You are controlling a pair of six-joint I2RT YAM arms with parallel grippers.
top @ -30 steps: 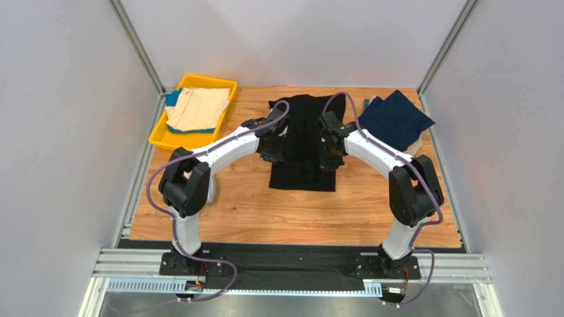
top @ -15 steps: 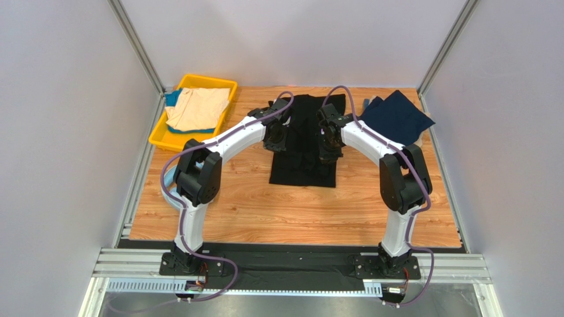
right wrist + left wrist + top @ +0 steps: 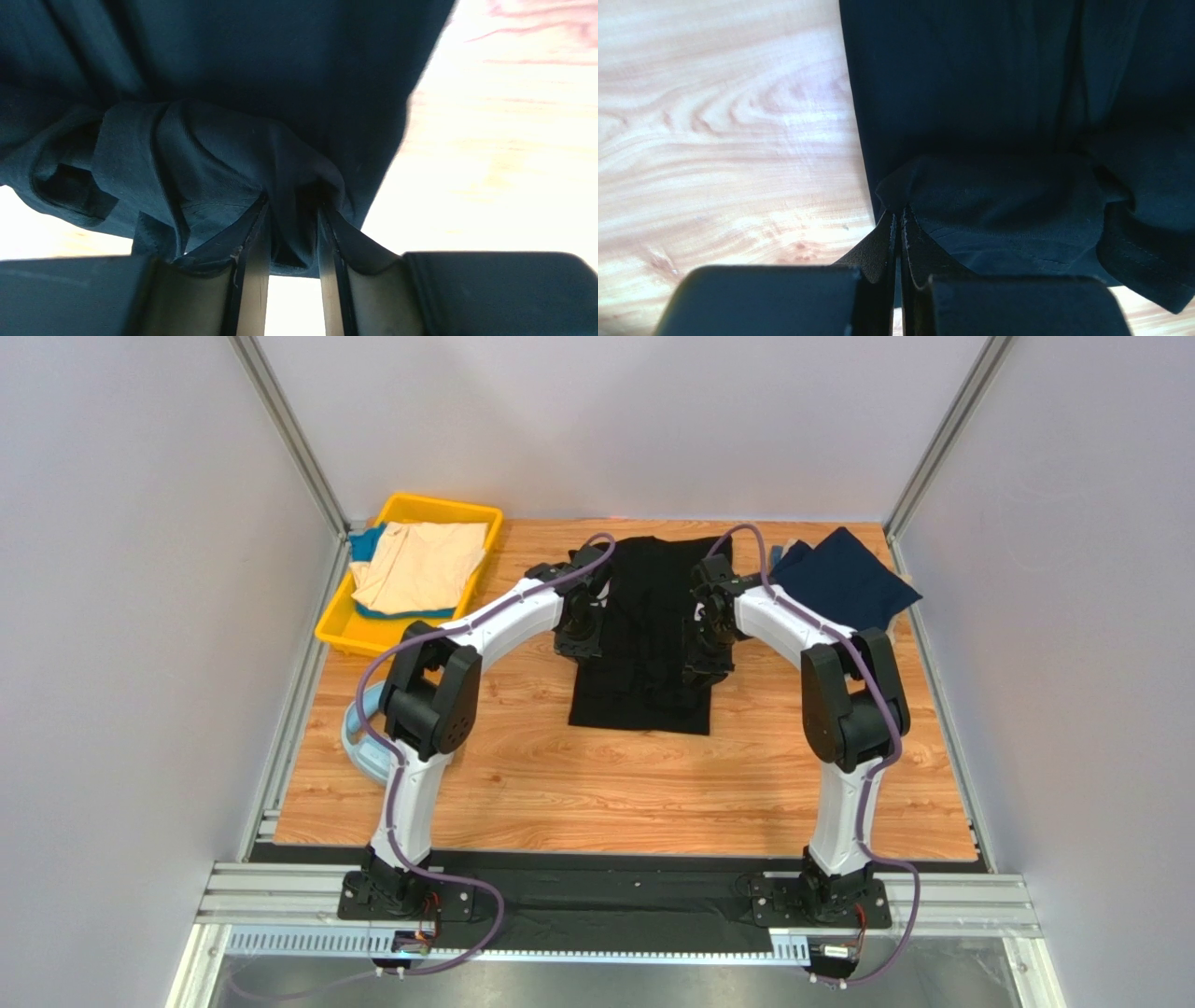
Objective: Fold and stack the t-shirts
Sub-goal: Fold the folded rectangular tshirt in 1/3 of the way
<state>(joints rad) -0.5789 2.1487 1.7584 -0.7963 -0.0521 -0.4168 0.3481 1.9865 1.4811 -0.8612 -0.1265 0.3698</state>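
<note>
Black cloth at centre: one black t-shirt (image 3: 648, 651) spread flat on the table (image 3: 617, 784), stretching toward 12 o'clock. One navy t-shirt (image 3: 846, 577) at 2 o'clock, one cream t-shirt (image 3: 418, 564) in one yellow tray (image 3: 344, 633) at 10 o'clock. Two arms, left arm (image 3: 484, 627) and right arm (image 3: 793, 623), both reaching forward and bent inward, wrists low over the black t-shirt. At 9 o'clock, left jaws pinched together on its edge; at 3 o'clock, right jaws partly open around a bunched fold.

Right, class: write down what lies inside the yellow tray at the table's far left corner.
In the yellow tray a beige t-shirt lies on top. Teal cloth shows under its edges; the rest of that cloth and part of the tray floor are covered.
</note>
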